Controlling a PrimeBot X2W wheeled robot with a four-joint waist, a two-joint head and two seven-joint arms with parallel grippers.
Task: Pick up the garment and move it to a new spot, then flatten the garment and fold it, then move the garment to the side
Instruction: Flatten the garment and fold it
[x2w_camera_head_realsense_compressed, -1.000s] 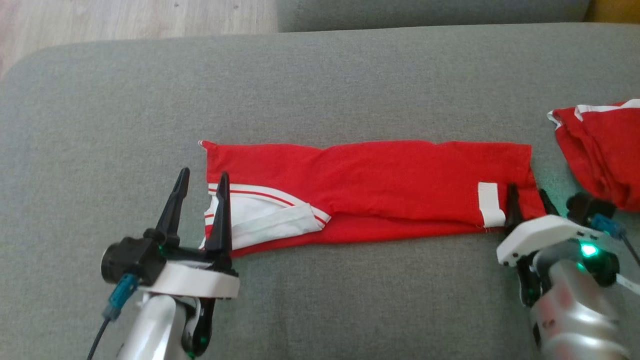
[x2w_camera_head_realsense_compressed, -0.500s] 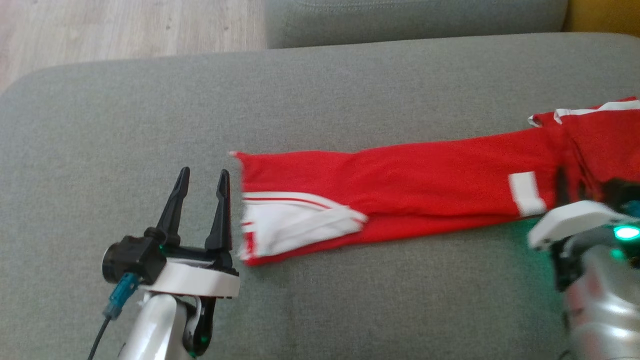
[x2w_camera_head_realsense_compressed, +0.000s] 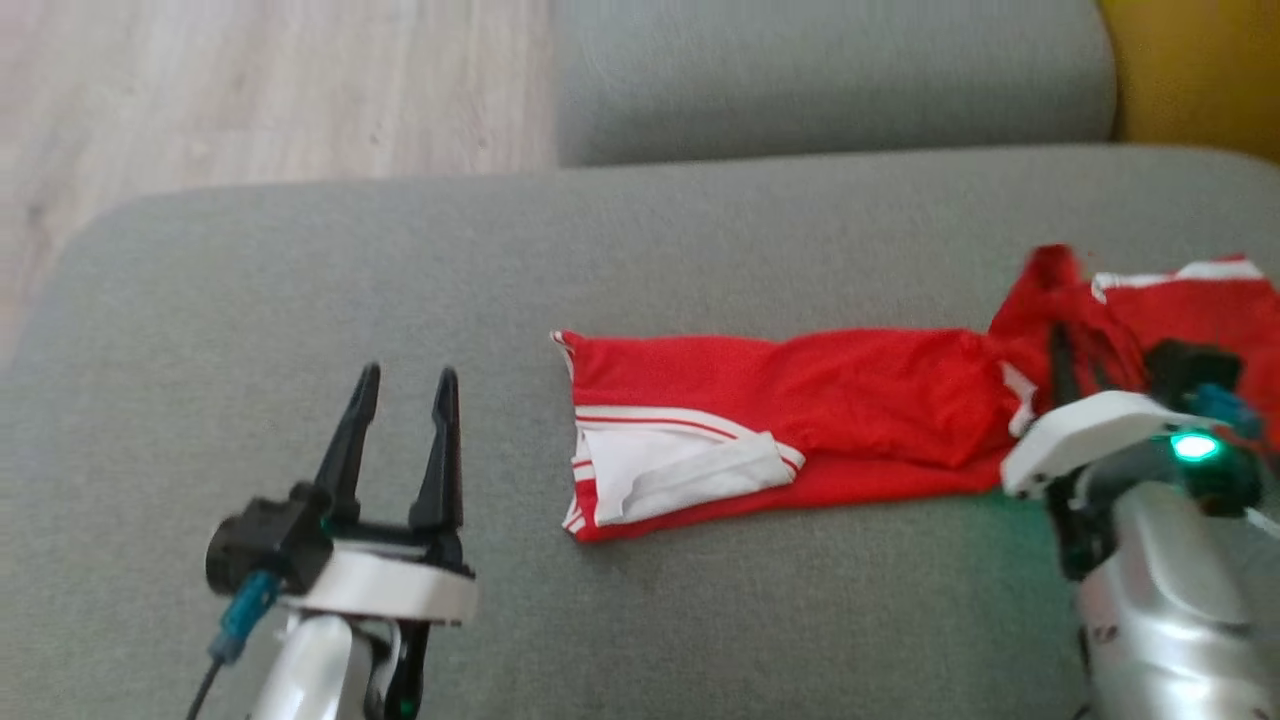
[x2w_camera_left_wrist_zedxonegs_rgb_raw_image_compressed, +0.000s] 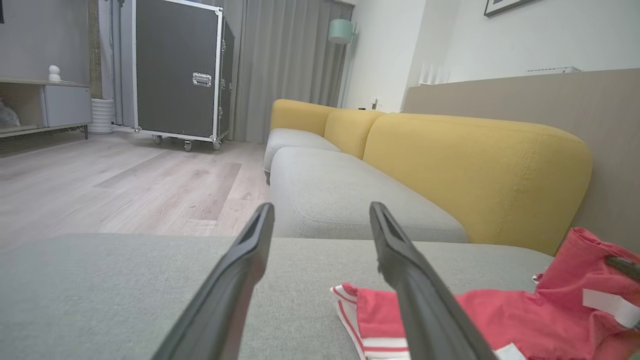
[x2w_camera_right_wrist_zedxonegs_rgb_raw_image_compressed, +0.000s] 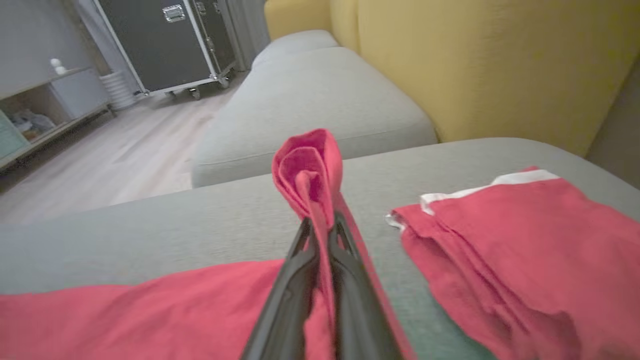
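Garment end tight in right claw; left claw wide, empty.

I looked down on a grey seat cushion spanning my head view. A second grey cushion sat beyond it at one o'clock, pale wood floor at ten and a yellow backrest at two. The left wrist camera gave me a black wheeled flight case at ten o'clock. Grey curtains and a teal-shaded lamp stood at twelve, a low cabinet at nine.
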